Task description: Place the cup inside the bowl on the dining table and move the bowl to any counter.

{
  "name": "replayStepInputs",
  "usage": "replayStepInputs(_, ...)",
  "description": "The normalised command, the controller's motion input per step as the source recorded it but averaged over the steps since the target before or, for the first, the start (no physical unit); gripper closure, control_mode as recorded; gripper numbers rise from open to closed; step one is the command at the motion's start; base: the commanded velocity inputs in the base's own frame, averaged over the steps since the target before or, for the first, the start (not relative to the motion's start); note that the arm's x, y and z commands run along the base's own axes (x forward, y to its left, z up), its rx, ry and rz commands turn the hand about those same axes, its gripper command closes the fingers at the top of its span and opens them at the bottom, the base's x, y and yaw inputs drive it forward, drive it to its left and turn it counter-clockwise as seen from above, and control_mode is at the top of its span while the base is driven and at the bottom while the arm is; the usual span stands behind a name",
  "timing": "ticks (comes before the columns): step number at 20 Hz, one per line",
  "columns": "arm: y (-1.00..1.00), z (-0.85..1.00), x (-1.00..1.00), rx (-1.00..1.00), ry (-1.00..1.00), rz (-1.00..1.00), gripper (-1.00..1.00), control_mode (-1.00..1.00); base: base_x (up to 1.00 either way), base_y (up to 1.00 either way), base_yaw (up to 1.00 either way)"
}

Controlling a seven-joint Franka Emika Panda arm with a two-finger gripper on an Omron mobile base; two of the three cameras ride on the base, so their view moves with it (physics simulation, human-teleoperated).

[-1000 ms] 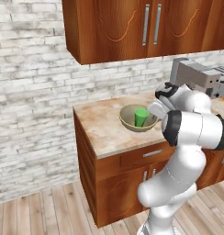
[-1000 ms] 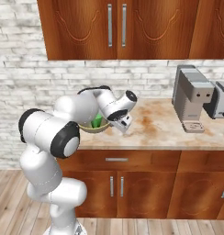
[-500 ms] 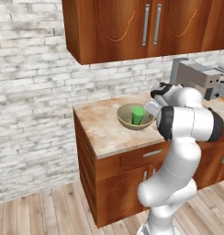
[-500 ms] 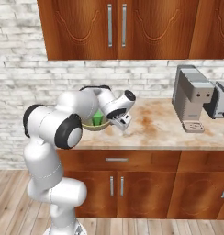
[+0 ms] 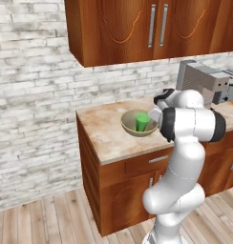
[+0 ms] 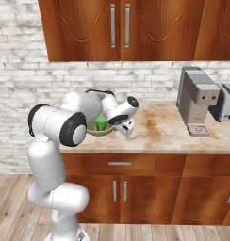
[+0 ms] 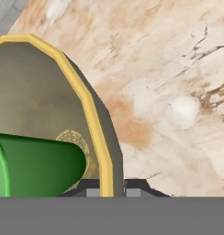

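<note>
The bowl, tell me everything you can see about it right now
The bowl is round, wide and shallow, olive-tan with a yellow rim and a faint round mark inside. It sits upright on the marbled counter near its left end, with the green cup standing inside. The gripper is shut on its rim.

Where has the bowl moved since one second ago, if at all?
A little left. The bowl has moved slightly closer to the counter's left edge in the left base view.
</note>
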Motion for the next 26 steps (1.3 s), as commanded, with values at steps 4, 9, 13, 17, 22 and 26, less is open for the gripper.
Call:
replayStepInputs(4,0.00,-0.22,0.08,0.00,0.00,-0.03,1.00,-1.00,0.00,0.00,0.00)
replayStepInputs(9,0.00,-0.19,0.07,0.00,0.00,-0.03,1.00,-1.00,0.00,0.00,0.00)
replayStepInputs(13,0.00,-0.19,0.07,0.00,0.00,-0.02,1.00,-1.00,0.00,0.00,0.00)
replayStepInputs(17,0.00,-0.19,0.06,0.00,0.01,-0.02,1.00,-1.00,0.00,0.00,0.00)
replayStepInputs(22,0.00,-0.11,0.03,0.00,0.00,-0.02,1.00,-1.00,0.00,0.00,0.00)
replayStepInputs(26,0.00,0.00,0.00,0.00,0.00,0.00,1.00,-1.00,0.00,0.00,0.00)
